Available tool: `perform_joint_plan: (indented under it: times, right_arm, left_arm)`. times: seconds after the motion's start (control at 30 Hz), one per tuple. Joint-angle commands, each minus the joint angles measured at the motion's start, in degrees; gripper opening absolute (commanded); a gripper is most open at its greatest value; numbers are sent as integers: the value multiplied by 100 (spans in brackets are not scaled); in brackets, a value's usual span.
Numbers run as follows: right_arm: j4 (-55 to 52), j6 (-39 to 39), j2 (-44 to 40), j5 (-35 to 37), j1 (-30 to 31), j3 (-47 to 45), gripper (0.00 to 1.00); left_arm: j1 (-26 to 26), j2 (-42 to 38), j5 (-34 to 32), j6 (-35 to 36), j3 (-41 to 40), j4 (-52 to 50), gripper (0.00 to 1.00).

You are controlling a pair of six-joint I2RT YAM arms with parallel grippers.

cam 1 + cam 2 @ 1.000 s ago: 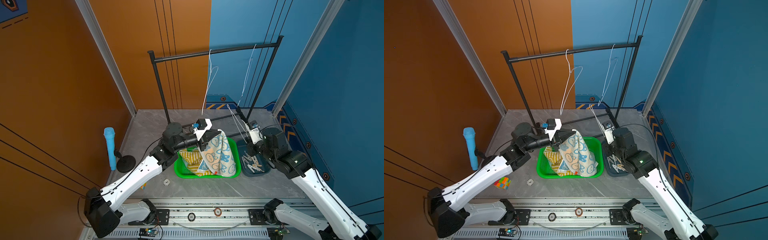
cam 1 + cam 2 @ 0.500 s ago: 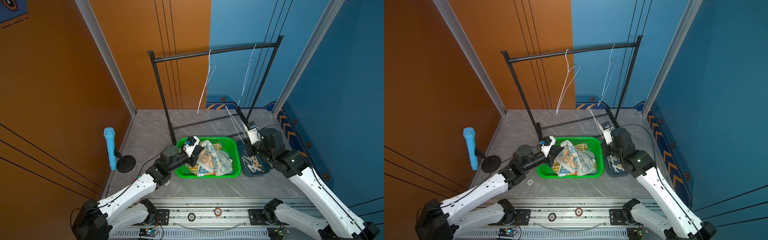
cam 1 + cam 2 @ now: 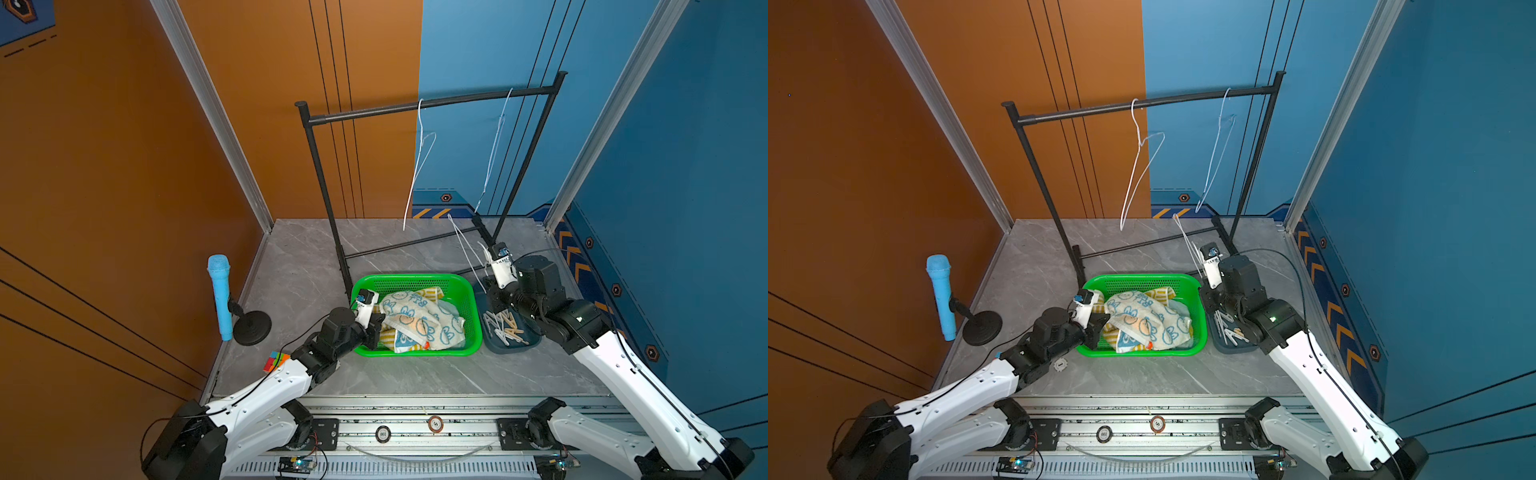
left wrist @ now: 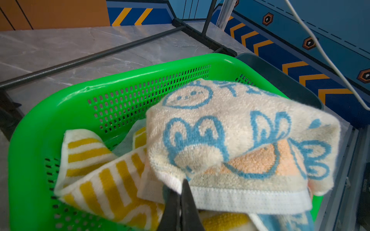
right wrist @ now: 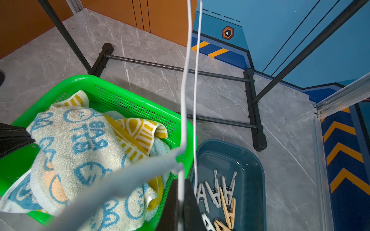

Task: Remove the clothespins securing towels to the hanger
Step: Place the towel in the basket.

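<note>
Bright green basket (image 3: 471,299), and on top the bunny towel (image 3: 419,322): cream, with blue outlined prints and lettering, peach patches, white hem. Under it the striped towel (image 4: 96,176), yellow on white, and a plain towel (image 5: 160,149), pale blue-green. Dark teal tray (image 5: 255,170); clothespins (image 5: 227,202) pale tan and greyish white. Hanger (image 5: 184,80) white, rack (image 3: 374,111) black, table (image 3: 299,266) grey and marbled. Microphone (image 3: 220,299) light blue.

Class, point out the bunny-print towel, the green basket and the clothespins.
bunny-print towel (image 3: 419,322): a top view, its upper fold.
green basket (image 3: 415,284): a top view, its far mesh wall.
clothespins (image 5: 212,195): right wrist view, one pale pin of the pile.
</note>
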Motion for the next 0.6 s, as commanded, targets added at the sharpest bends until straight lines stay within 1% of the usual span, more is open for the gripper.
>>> perform_joint_plan:
  times: [0.0, 0.07, 0.17, 0.3, 0.4, 0.47, 0.57]
  right_arm:
    - [167, 163, 57, -119, 1, -53, 0]
    - [167, 172, 56, -128, 1, -51, 0]
    - [167, 165, 36, -121, 2, -62, 0]
    - [189, 175, 27, -152, 10, -53, 0]
    - [210, 194, 18, -192, 8, -23, 0]
    - [202, 198, 27, -242, 17, 19, 0]
    - [180, 215, 36, -388, 31, 73, 0]
  left_arm:
    - [87, 44, -25, -249, -11, 60, 0]
    - [135, -49, 46, -272, 26, 57, 0]
    - [226, -345, 46, -233, 42, 51, 16]
    - [372, -885, 72, -32, 206, -272, 31]
    - [442, -1302, 74, 317, 502, -901, 42]
    - [492, -1589, 7, 626, 782, -1490, 47]
    - [607, -1945, -51, 1003, 1125, -2119, 54]
